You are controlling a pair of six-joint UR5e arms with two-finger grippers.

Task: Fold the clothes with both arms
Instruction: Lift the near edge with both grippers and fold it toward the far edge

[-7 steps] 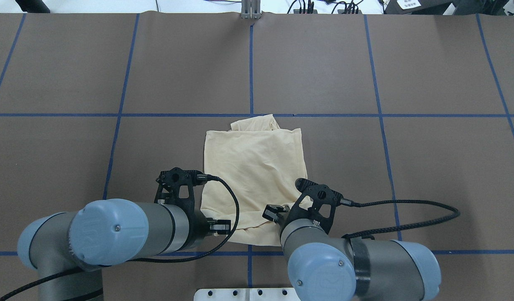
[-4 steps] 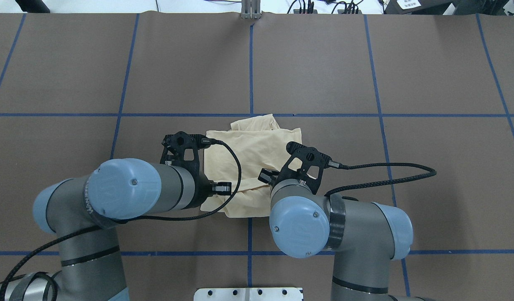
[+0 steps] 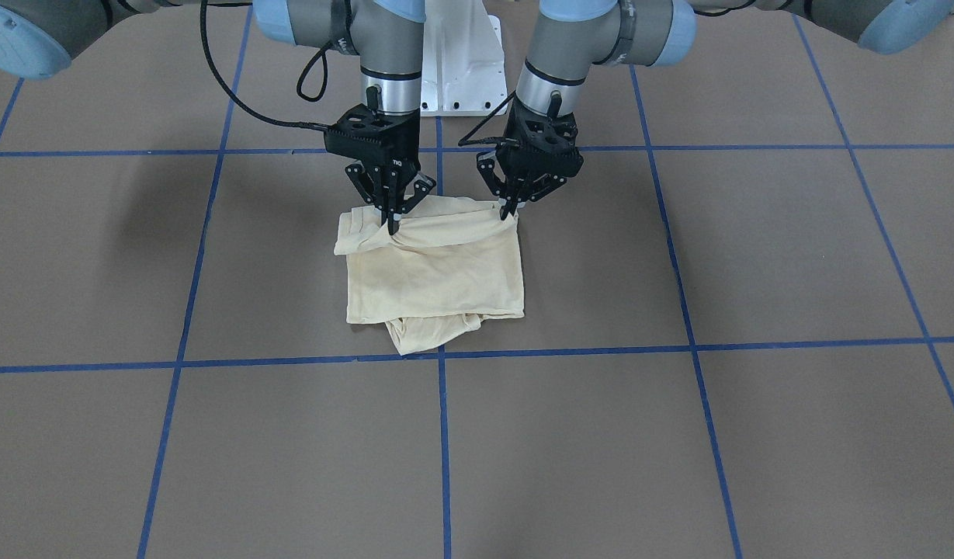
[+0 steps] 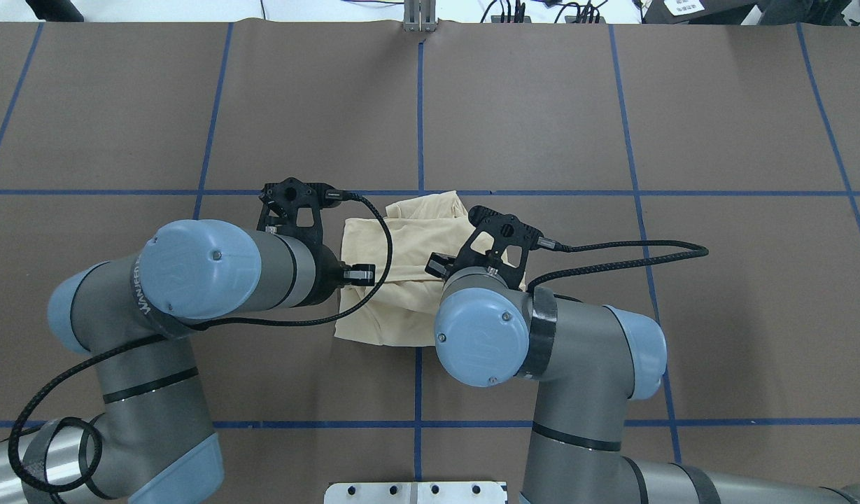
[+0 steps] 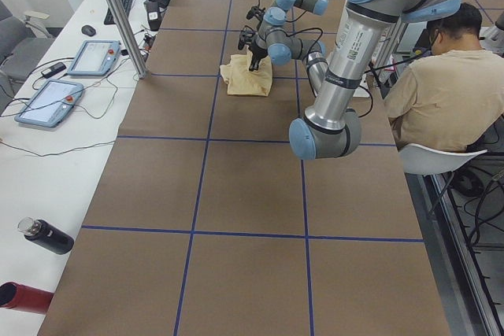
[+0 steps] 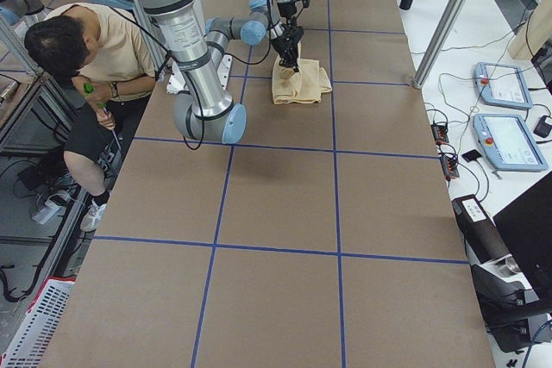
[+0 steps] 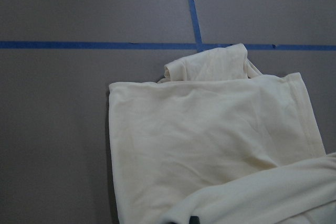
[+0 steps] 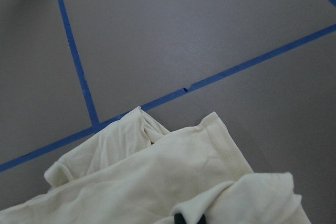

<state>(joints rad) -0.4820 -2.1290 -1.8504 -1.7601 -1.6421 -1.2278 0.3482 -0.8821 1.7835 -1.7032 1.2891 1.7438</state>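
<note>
The cream-yellow shirt (image 3: 438,272) lies partly folded on the brown table, at its middle, with a bunched sleeve end sticking out at its far edge (image 4: 430,206). No print shows. My left gripper (image 3: 510,211) is shut on the shirt's robot-side hem at one corner. My right gripper (image 3: 391,223) is shut on the same hem at the other corner. Both hold this edge lifted and doubled over the shirt's body. The left wrist view shows the flat shirt (image 7: 210,129) with the raised hem at the bottom. The right wrist view shows the shirt (image 8: 157,182) too.
The white pedestal base (image 3: 461,62) stands behind the arms. Blue tape lines (image 4: 419,105) grid the table. A seated person (image 6: 86,49) is beside the robot. Control pendants (image 6: 509,140), a metal post (image 5: 118,13) and bottles (image 5: 47,235) are off the far side.
Both arms have moved away from the robot with the near hem held, drawing it over the shirt. The visible shirt is shorter and doubled.
</note>
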